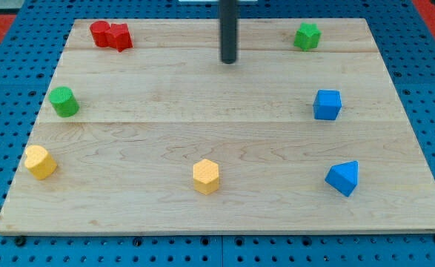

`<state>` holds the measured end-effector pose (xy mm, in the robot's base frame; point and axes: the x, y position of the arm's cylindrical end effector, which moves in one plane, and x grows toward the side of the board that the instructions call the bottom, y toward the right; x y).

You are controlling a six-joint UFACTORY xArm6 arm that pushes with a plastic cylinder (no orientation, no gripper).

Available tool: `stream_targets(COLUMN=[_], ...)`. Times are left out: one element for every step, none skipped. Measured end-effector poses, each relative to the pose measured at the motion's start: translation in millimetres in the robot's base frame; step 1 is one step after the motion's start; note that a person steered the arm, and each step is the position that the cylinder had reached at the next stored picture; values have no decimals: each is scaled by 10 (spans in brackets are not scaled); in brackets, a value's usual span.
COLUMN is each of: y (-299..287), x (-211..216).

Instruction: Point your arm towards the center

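Note:
My tip (pixel 228 61) is the lower end of a dark rod that comes down from the view's top, near the top middle of the wooden board (pixel 224 122). It touches no block. Two red blocks (pixel 111 35) sit together at the top left. A green block (pixel 306 35) lies to the tip's right at the top. A green cylinder (pixel 64 101) sits at the left. A blue cube (pixel 327 104) sits at the right. A yellow block (pixel 39 162) lies at the bottom left, a yellow hexagonal block (pixel 206 176) at the bottom middle, and a blue triangular block (pixel 343 178) at the bottom right.
The board lies on a blue perforated table (pixel 424 74) that shows on all sides. The board's front edge runs along the view's bottom.

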<state>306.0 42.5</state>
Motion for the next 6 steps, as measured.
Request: stream_targets(y=[41,41,63,80,99,145], x=[0,0,0,0,0,0])
